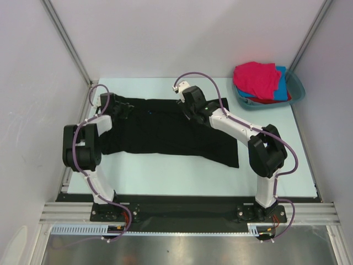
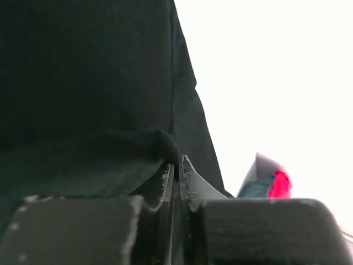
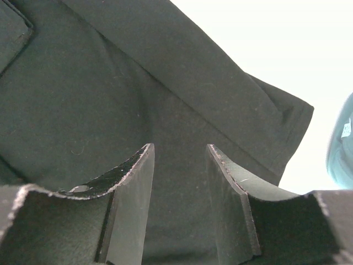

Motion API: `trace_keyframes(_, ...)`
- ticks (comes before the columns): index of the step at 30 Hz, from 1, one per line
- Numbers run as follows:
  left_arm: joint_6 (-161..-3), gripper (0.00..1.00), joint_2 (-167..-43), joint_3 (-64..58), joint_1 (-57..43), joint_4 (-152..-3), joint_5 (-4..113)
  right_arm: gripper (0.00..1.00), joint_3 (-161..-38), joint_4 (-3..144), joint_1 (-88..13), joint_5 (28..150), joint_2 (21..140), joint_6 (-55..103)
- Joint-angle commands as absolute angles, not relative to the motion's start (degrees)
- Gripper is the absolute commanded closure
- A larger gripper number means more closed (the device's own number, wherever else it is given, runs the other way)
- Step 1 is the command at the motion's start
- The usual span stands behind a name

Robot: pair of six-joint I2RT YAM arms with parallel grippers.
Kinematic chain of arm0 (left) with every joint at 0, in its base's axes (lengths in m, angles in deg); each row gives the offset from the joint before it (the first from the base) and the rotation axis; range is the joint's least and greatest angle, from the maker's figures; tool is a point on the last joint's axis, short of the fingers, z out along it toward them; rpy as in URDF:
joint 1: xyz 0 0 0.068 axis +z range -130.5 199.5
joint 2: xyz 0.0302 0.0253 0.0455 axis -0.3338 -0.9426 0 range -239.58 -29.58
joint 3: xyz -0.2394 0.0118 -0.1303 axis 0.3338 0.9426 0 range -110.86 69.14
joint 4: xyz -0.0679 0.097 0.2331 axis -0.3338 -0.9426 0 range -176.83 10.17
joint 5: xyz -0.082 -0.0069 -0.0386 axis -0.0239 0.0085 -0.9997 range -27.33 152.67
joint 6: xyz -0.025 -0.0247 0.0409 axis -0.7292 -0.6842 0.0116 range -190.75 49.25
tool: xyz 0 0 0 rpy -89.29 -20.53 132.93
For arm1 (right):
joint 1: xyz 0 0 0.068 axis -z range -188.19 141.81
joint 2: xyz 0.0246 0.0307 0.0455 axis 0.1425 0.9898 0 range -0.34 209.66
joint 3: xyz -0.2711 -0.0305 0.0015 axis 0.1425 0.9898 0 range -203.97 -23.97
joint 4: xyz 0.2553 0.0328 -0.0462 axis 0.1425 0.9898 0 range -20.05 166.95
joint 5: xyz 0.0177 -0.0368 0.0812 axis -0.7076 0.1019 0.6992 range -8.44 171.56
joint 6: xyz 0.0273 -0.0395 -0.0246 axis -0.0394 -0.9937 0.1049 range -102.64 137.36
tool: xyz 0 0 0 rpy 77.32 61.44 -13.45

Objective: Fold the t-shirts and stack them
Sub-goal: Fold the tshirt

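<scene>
Teal basin [image 1: 299,87] sits at far R corner w/ pink t-shirt [image 1: 256,77] heaped over blue t-shirt [image 1: 282,88] & red t-shirt [image 1: 265,100], well apart from both arms. Pale table [image 1: 165,176], white walls [image 1: 165,33] around; black t-shirt [image 1: 160,130] lies spread across the table's middle. Left gripper [image 2: 177,165] is pinched tight on a fold at the shirt's far L edge; right gripper [image 3: 179,152] hangs well above its far R part, jaws partway apart, holding nothing.

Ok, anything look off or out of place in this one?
Nothing spilled or damaged. The black t-shirt lies askew, its near-right corner trailing out, with a bunched fold pinched in the left pincer. The other shirts sit heaped in the teal basin.
</scene>
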State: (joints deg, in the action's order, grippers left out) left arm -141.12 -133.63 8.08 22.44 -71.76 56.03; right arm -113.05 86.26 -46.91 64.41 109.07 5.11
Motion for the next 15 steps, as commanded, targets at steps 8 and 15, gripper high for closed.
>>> trace_keyframes(8,-136.41,0.64,-139.18,1.46,25.74,-74.12,53.35,0.53,-115.38,87.43,-46.6,62.4,109.44,4.88)
trace_keyframes(15,-130.0,0.53,-139.27,-1.27,29.43,-73.6,45.98,0.52,-115.99,89.8,-44.15,60.82,110.14,8.65)
